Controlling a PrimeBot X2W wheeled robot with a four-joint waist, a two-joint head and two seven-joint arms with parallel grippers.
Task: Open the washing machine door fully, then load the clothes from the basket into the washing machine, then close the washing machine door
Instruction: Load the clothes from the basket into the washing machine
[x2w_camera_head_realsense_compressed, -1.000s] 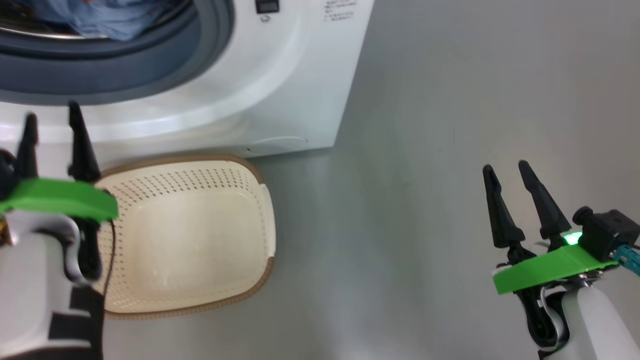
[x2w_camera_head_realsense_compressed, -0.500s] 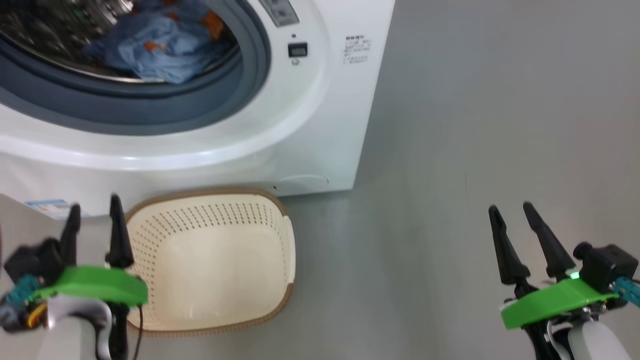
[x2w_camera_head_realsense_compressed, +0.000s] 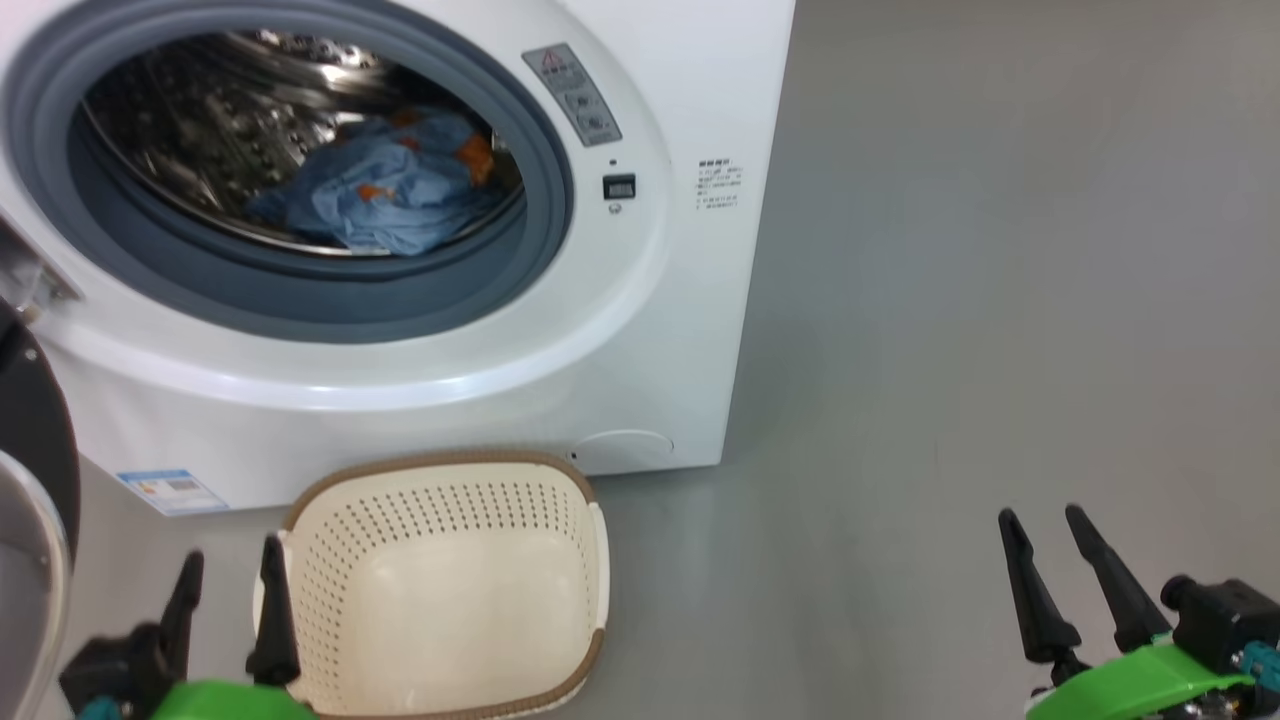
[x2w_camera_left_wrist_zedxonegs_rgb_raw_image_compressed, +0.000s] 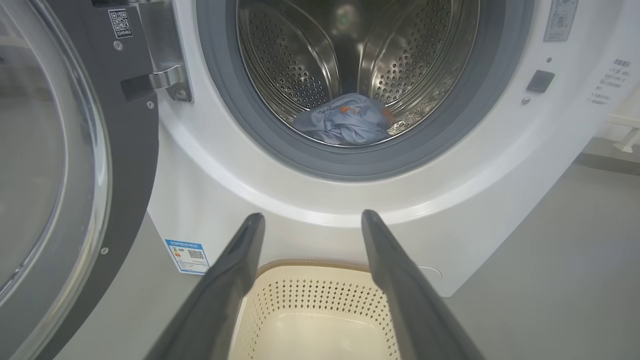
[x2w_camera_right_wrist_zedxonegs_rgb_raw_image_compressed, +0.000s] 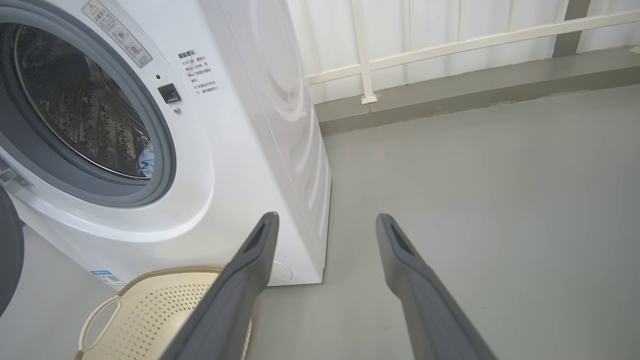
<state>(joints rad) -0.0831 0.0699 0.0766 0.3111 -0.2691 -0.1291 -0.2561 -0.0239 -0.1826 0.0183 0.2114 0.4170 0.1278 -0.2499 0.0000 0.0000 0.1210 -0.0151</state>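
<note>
Lying in the steel drum at 10 o'clock in the head view is one heap of blue clothes (x2w_camera_head_realsense_compressed: 385, 195). One washing machine (x2w_camera_head_realsense_compressed: 640, 330) holds it, and its door (x2w_camera_head_realsense_compressed: 40, 440) stands wide open at 9 o'clock. One blue label (x2w_camera_head_realsense_compressed: 170, 490) and one warning sticker (x2w_camera_head_realsense_compressed: 572, 90) have print too small to read. One basket (x2w_camera_head_realsense_compressed: 440, 462) stands at 7 o'clock. The left tool (x2w_camera_head_realsense_compressed: 231, 548) and right tool (x2w_camera_head_realsense_compressed: 1040, 513) are spread apart, holding nothing.
</note>
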